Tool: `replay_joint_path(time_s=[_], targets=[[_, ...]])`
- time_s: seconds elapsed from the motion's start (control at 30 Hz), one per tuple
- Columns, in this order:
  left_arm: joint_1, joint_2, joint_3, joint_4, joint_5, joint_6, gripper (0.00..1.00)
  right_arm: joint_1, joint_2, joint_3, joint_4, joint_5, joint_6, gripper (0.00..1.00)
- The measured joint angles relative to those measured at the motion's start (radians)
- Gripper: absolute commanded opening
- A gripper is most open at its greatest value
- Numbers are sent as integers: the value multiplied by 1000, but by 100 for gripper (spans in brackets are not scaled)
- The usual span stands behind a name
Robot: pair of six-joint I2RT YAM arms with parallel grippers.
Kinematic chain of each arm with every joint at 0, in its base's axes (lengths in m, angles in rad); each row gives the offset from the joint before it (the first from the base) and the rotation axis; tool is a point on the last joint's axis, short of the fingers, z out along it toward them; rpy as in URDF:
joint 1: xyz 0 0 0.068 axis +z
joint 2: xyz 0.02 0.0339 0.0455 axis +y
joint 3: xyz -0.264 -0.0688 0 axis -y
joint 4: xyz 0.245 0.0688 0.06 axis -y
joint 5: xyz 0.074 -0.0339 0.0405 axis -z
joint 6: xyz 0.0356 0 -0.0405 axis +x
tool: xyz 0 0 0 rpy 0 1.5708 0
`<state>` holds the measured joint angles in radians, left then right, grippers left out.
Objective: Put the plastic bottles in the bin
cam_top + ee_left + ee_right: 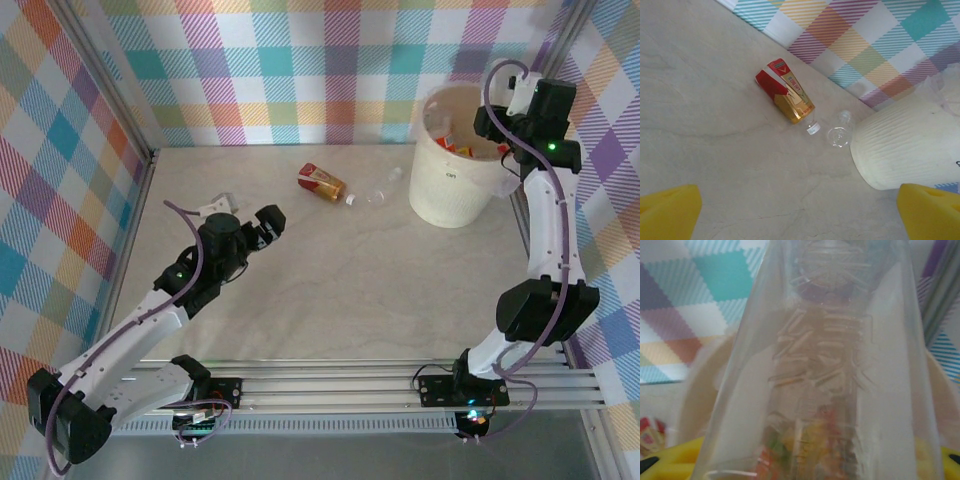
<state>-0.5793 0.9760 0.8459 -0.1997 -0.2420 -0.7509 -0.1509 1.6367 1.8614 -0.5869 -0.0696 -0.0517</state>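
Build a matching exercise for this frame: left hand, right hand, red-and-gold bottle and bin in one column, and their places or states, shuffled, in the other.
Column A
1. left hand
2. right hand
3. red-and-gold bottle
4. bin

Column B
a. lying on its side on the table, next to a small clear bottle
b. open, holding nothing, on the left side of the table
c. standing upright at the table's far right
d. above the bin, closed on a ribbed clear bottle

Pairs: 1-b, 2-d, 3-a, 4-c
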Motion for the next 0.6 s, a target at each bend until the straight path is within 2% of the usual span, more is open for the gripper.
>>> replay_joint_path(time_s=[0.17, 0.23, 0.33, 0.47, 0.6], targets=[[2, -3, -11, -16, -7, 0, 100, -14, 69, 49, -47, 56, -129, 57], [4, -3, -12, -18, -6, 0, 100, -16, 103, 77, -56, 78, -183, 67], [7, -5, -13, -19, -7, 0, 100, -23, 132, 94, -60, 93, -256, 89], [7, -6, -17, -19, -7, 0, 100, -27, 182, 162, -61, 116, -306, 93], [7, -6, -25, -19, -6, -1, 100, -27, 206, 211, -57, 129, -287, 94]])
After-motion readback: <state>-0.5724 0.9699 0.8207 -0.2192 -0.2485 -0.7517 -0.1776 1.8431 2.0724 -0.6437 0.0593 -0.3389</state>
